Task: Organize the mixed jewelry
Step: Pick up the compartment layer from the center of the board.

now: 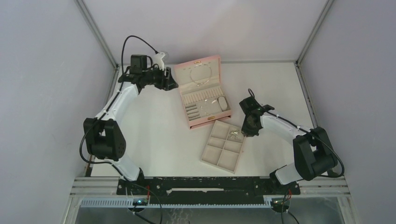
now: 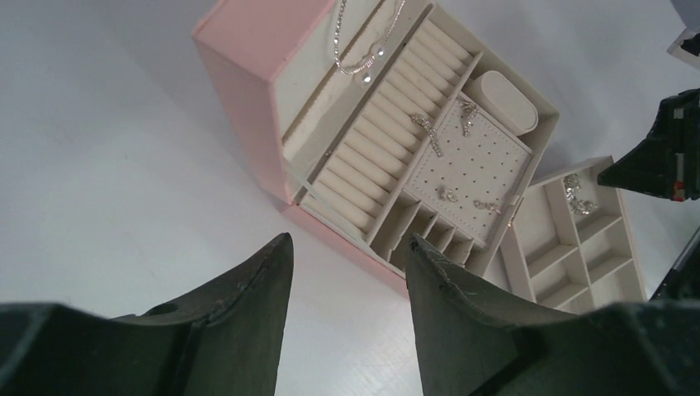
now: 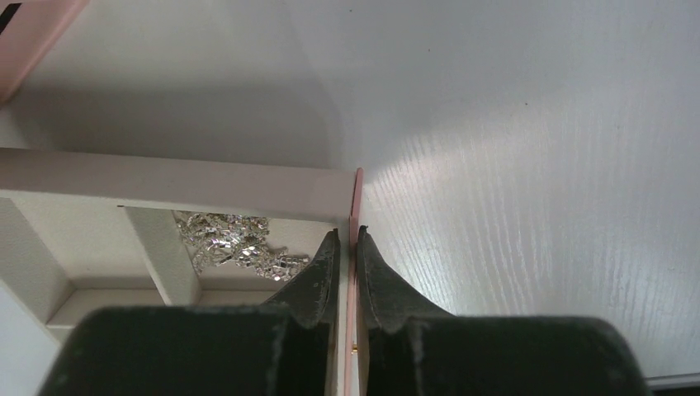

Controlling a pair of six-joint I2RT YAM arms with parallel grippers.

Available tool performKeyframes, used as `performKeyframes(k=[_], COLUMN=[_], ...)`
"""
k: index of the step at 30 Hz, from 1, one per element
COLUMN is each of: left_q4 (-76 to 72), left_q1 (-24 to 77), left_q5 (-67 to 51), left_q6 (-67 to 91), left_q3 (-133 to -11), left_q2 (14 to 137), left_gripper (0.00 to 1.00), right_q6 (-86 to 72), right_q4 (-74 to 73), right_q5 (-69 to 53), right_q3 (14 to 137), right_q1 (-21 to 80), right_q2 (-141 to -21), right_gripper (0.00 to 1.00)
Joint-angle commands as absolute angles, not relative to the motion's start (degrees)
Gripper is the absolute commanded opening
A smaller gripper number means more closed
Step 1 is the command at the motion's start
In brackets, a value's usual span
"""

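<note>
Silver chain cluster (image 3: 235, 243) lies in the beige tray (image 3: 165, 177) held by the right arm

From overhead, the tray is a rectangle of six compartments. It lies askew on the white table (image 1: 154, 130), just in front of an open pink box (image 1: 210, 122). At that height the jewelry is only faint glints.

The right wrist camera brings the cluster close. It is a heap of tiny faceted links, bright and glittery, in a corner compartment with smooth matt walls. The same view shows the right end effector (image 3: 348, 247) closed on the tray's outer wall. One dark finger is inside and one outside, with the thin pink edge pinched between them.

The left wrist camera looks into the box. A thin necklace (image 2: 367, 49) hangs in a loop against the cream lining of the raised lid. Below it lie a bank of padded ring rolls (image 2: 388, 140), a dotted pad (image 2: 487, 165) carrying several small silver pieces (image 2: 429, 134), and a smooth oval cushion (image 2: 508, 99). The left end effector (image 2: 348, 272) hangs over the table by the box's left side. Its two rough black fingers are partly open with nothing between them.
</note>
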State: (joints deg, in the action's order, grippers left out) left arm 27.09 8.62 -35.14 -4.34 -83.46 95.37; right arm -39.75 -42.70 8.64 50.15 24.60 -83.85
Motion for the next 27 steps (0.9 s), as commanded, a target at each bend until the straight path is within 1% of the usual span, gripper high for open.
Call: performKeyframes(k=[1,8,15,18,20,24,27], left_q4=[25.09,25.06,24.98,23.56,21.16,15.88,12.15], left_q1=[6.80,5.72,4.29,4.37,4.39,4.39,4.48], left_q5=[-40.29,-42.56,-51.27,-56.64,-57.81,-57.57,-57.94], left_q6=[-13.01,-17.03,-20.79,-20.40,-18.61,-14.62,-11.86], left_q3=[-87.29,-93.24,-95.98,-95.98,-94.92,-91.61,-88.90], left_q2=[97.48,104.78,108.57,109.76,109.99,109.04,107.99], left_gripper=[0.58,0.57,0.57,0.57,0.57,0.52,0.45], right_q6=[-38.80,-38.60,-38.76,-38.80,-39.18,-40.44,-41.19], right_q4=[-41.20,-41.38,-41.66,-41.66,-41.57,-41.61,-41.58], right_q5=[7.14,6.71,6.72,6.31,5.61,3.51,1.92], right_q3=[50.01,49.53,48.79,48.71,48.73,48.67,48.69], right_q1=[24.36,24.32,24.33,24.32,24.11,23.42,22.65], right_q2=[-81.56,-81.33,-80.52,-80.89,-81.01,-80.15,-79.38], right_gripper=[0.00,0.01,0.01,0.01,0.01,0.01,0.01])
